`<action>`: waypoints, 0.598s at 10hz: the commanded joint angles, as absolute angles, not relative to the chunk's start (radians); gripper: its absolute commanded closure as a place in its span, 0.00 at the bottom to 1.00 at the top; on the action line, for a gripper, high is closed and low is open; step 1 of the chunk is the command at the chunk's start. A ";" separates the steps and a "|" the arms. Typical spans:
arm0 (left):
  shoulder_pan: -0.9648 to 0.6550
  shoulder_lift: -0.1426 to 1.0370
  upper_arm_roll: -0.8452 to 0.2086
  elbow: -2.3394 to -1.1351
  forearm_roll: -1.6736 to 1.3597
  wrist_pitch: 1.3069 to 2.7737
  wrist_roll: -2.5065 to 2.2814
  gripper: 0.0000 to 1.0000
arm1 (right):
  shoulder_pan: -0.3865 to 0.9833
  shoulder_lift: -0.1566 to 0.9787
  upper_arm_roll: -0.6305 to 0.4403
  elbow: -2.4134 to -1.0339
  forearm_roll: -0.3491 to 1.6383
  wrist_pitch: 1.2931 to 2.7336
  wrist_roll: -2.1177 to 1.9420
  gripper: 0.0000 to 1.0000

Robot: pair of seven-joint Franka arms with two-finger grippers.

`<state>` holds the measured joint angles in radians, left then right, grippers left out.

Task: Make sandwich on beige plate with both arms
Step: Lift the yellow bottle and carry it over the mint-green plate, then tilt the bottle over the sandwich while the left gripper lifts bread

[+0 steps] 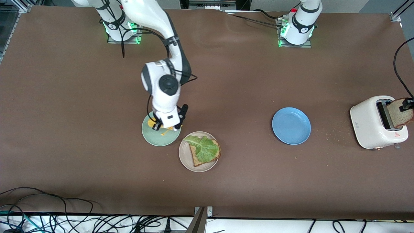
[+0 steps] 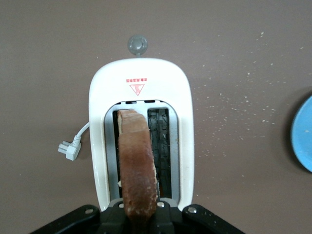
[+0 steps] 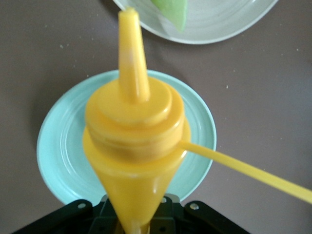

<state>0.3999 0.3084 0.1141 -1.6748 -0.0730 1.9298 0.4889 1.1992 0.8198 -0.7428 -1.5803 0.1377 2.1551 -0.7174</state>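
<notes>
On the round pale beige plate point(image 1: 198, 151), near the middle of the brown table point(image 1: 97, 97) and toward the edge closest to the front camera, lies one square slice of speckled brown bread point(image 1: 207, 155) with a ruffled green lettuce leaf point(image 1: 202, 147) spread over it, so the sandwich is half built: bottom slice and leaf are down, and no top slice covers them yet. The right gripper point(image 1: 166, 126) hangs over the round mint-green plate point(image 1: 152, 137) that sits just beside the beige plate, toward the right arm's end, and its jaws are pinched on a yellow plastic squeeze bottle point(image 3: 134, 141) with a pointed nozzle and a thin strap trailing from its cap; whether sauce has gone onto the lettuce cannot be told. At the left arm's end of the table, close to the edge, the left gripper point(image 1: 408, 104) is over the white two-slot toaster point(image 1: 368, 123), jaws pressed tight on the upper edge of a second brown bread slice point(image 2: 139, 165), which stands partly in one slot. A round blue plate point(image 1: 291, 126) lies bare between the toaster and the beige plate. What seems left is to carry the toaster slice across and lay it on the lettuce, and to put the bottle down.
</notes>
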 commanded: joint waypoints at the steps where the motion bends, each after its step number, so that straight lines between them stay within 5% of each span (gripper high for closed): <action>1: 0.390 0.348 0.107 -1.536 -0.133 1.820 0.415 1.00 | 1.198 0.960 -0.764 -1.410 0.040 2.059 -0.603 1.00; 6: 0.376 0.370 0.057 -1.493 -0.305 1.659 0.284 1.00 | 1.209 1.034 -0.750 -1.336 -0.113 2.010 -0.417 1.00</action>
<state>0.3772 0.3427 0.0756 -1.5316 -0.2774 1.7136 0.3126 1.2048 0.9933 -0.7448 -1.3849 -0.0740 2.0400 -0.4624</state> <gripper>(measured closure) 0.912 0.824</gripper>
